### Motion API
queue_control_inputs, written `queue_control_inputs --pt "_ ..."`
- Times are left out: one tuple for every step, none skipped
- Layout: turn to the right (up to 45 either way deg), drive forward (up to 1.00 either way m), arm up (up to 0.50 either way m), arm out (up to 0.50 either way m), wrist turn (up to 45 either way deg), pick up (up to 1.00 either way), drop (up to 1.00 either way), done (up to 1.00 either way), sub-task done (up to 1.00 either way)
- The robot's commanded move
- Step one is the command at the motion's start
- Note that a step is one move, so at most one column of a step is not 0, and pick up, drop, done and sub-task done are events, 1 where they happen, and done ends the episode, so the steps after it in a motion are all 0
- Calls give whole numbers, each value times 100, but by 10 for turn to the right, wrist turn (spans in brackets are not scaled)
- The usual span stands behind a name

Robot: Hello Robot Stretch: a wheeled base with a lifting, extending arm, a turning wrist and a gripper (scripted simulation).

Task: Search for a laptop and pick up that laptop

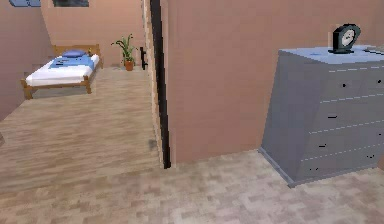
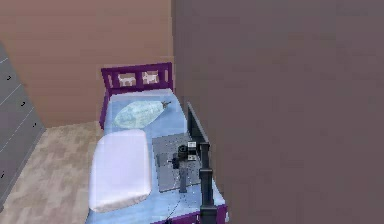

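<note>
Laptop (image 2: 168, 170) lies open on the bed (image 2: 170, 120), lower middle of the frame, near my claw (image 2: 183, 157). I can't tell if I hold anything. Stiff, thin, breakable: I'd grab its base edge, not the screen

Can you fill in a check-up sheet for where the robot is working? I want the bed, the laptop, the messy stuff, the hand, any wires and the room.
Surface: bed with a blue sheet and purple headboard, set against a brown wall.
Job's things: laptop lies open on the bed, grey base flat, dark screen standing on the wall side.
Clutter: white pillow beside the laptop; crumpled pale cloth near the headboard.
Hand: hand at the end of the dark arm, in front of the laptop; cannot tell whether it holds anything.
Cables: nothing seen.
Surroundings: grey dresser with a clock on top; farther off, a second bed and a potted plant.
</note>
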Motion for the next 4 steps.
queue_control_inputs --pt "0 0 0 0 450 0 0 0 0" --pt "0 0 0 0 450 0 0 0 0" --pt "0 0 0 0 360 0 0 0 0" --pt "0 0 -30 0 0 0 0 0 0"
